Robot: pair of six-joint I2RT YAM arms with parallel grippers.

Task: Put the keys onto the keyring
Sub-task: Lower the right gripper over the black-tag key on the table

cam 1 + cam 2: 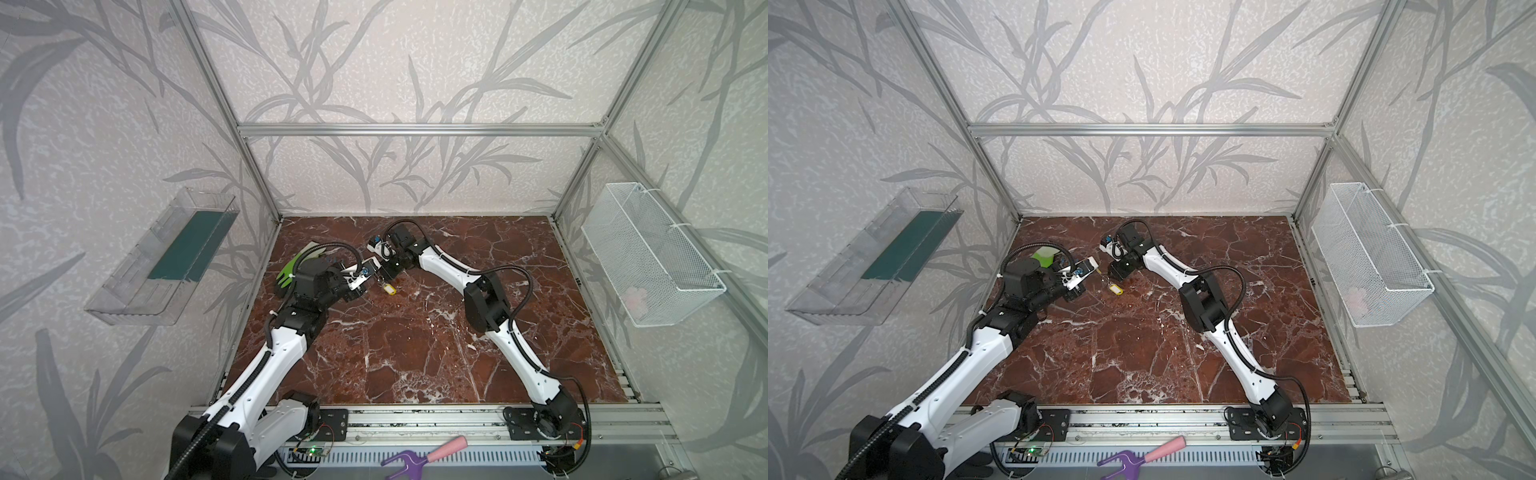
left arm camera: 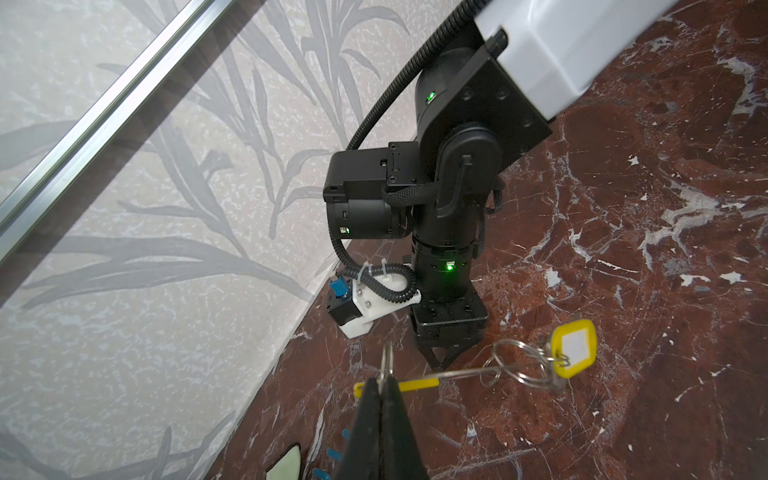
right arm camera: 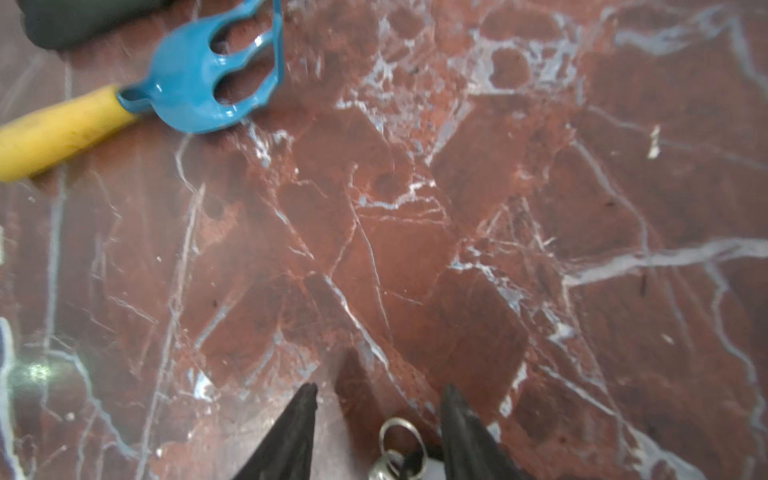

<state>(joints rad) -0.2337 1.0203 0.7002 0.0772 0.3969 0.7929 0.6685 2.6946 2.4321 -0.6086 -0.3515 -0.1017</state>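
Two jaws of my left gripper are pinched shut on the keyring at its yellow stretch. Its thin wire runs away from that hand to the yellow-tagged key hanging above the table. Beyond, my right gripper hangs with jaws apart, a small split ring between them, so it's the nearer hand to that key.

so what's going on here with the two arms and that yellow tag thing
The left gripper is shut on the keyring, pinching the thin loop at its yellow segment and holding it out toward the other arm. The key with the yellow tag sits at the loop's far end, its rings apparently threaded on the wire. The right gripper is open, pointing down at the marble table, with a small metal ring between its fingers, unclamped.
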